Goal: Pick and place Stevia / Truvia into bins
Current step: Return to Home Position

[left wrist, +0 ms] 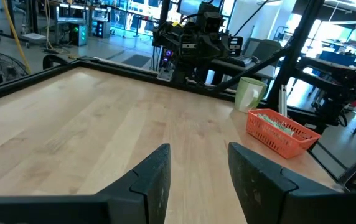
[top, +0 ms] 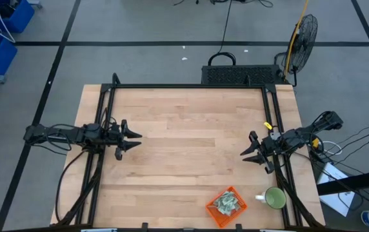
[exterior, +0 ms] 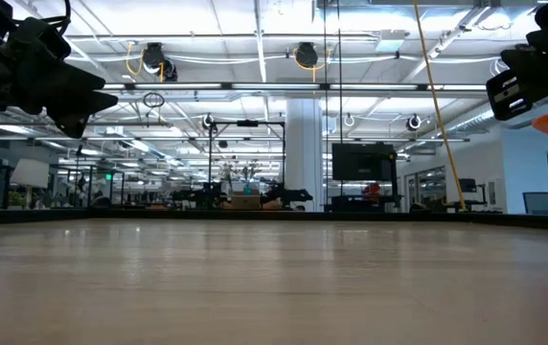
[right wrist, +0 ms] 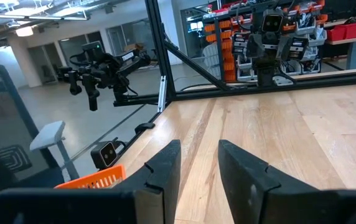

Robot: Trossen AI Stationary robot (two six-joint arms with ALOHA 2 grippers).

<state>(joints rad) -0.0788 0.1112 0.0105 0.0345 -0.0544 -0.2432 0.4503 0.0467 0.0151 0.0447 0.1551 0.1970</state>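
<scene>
The orange basket (top: 226, 206) stands near the table's front edge, right of centre, with pale green and white sachets (top: 225, 203) lying inside it; it also shows in the left wrist view (left wrist: 279, 130), and its corner shows in the right wrist view (right wrist: 94, 178). My left gripper (top: 135, 140) hovers open above the table's left side, pointing level toward the middle. My right gripper (top: 249, 153) hovers open above the right side, pointing level toward the middle. Neither has anything between its fingers.
A round green mug (top: 275, 198) stands right beside the basket, toward the table's right edge. A dark frame rail (top: 191, 86) runs along the table's far edge. The bare wood (top: 191, 142) between the two grippers holds nothing.
</scene>
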